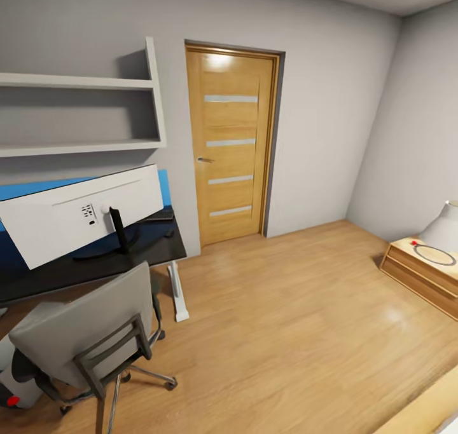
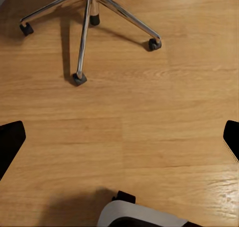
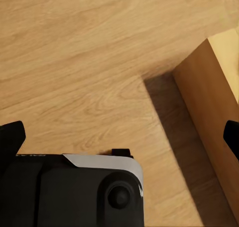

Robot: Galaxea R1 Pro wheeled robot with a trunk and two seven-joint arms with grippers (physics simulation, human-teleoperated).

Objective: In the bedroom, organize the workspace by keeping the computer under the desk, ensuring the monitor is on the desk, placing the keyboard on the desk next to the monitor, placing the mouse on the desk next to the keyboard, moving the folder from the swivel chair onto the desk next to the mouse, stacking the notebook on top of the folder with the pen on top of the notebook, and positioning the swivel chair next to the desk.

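White-backed monitor on glossy black desk; grey padded swivel chair near it on wood floor. Both claws spread wide.

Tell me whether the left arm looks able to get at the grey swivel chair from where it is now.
Probably yes: the grey swivel chair's chrome base sits on bare wooden floor ahead of the open left hand, with nothing in between.

A monitor stands on a black desk, white back to the camera, at nine o'clock. A grey swivel chair sits at seven o'clock; a wooden door stands closed at twelve.
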